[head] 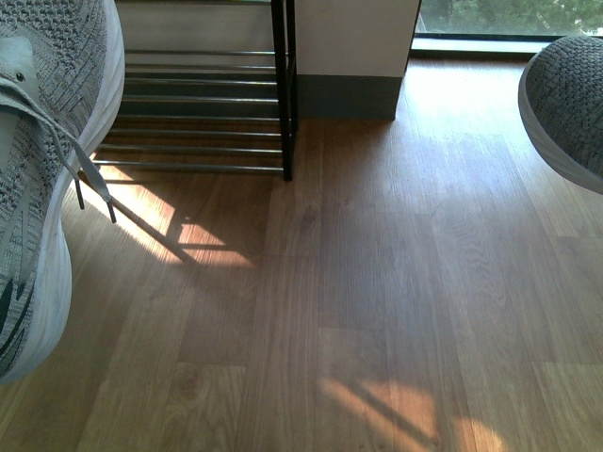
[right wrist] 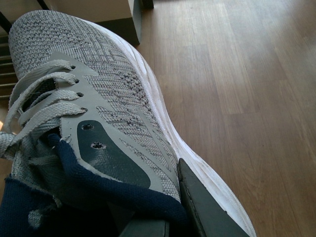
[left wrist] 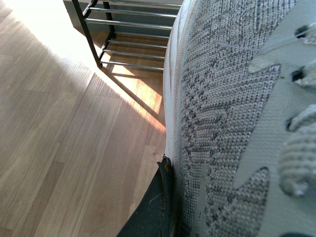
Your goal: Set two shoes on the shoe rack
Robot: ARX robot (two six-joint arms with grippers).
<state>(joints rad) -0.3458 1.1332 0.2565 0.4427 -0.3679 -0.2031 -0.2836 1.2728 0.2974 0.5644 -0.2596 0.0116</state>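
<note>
Grey knit: left tool (left wrist: 167, 202) pinches left sneaker (head: 38, 188), right tool (right wrist: 173, 217) pinches right sneaker (head: 565, 104); we lower each sole-flat onto the far-left shoe rack (head: 285, 104).

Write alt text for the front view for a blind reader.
A grey knit sneaker with dangling laces fills the left edge close to the camera, and the toe of a second grey sneaker enters at upper right. Behind, a shoe rack of chrome rods stands at upper left on a sunlit wood floor.
</note>
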